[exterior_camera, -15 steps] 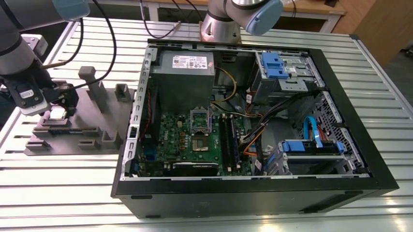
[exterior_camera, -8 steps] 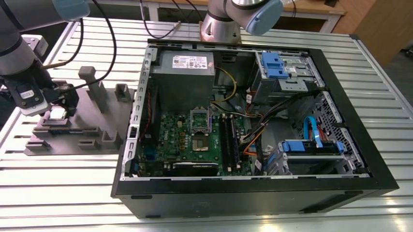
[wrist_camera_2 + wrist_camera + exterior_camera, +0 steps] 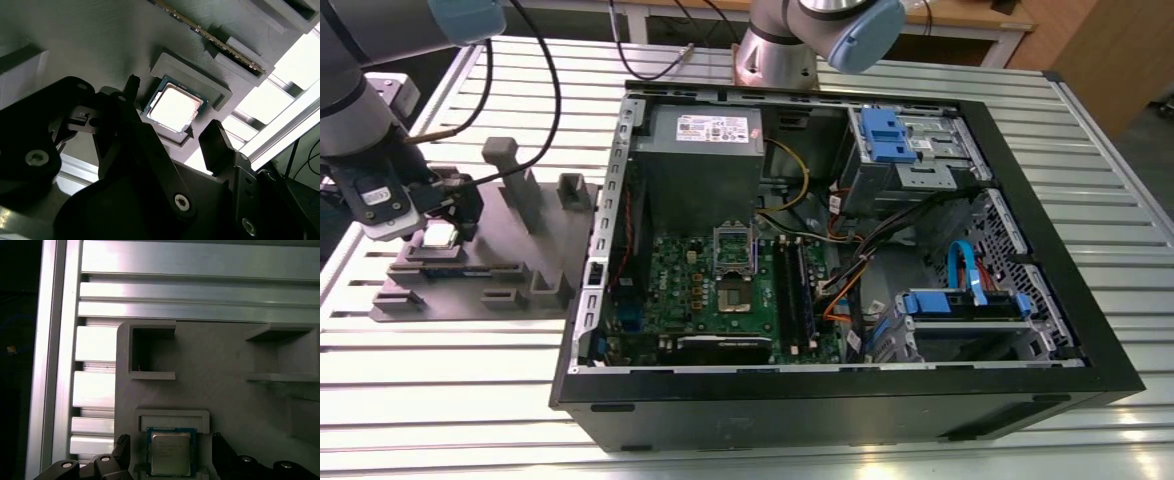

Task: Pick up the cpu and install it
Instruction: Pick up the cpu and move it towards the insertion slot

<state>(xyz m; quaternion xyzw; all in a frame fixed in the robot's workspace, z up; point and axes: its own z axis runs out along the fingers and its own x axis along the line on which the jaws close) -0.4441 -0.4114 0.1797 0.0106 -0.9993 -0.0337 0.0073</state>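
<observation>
The cpu (image 3: 440,235) (image 3: 175,106) (image 3: 170,452) is a small square chip with a bright metal top. It lies flat in its recess on the grey plastic tray (image 3: 480,285) at the exterior view's left. My gripper (image 3: 438,222) (image 3: 174,109) (image 3: 170,454) hangs right over it, open. One dark finger (image 3: 123,447) stands on one side of the chip and the other finger (image 3: 219,447) on the opposite side, each with a small gap to it. The motherboard's socket (image 3: 735,262) sits in the middle of the open computer case.
The open black computer case (image 3: 1067,330) fills the middle and the exterior view's right, with cables, blue drive brackets (image 3: 886,135) and a grey power supply (image 3: 700,135) inside. Upright blocks (image 3: 520,185) rise from the tray close to my arm. All stands on a slatted aluminium table (image 3: 440,420).
</observation>
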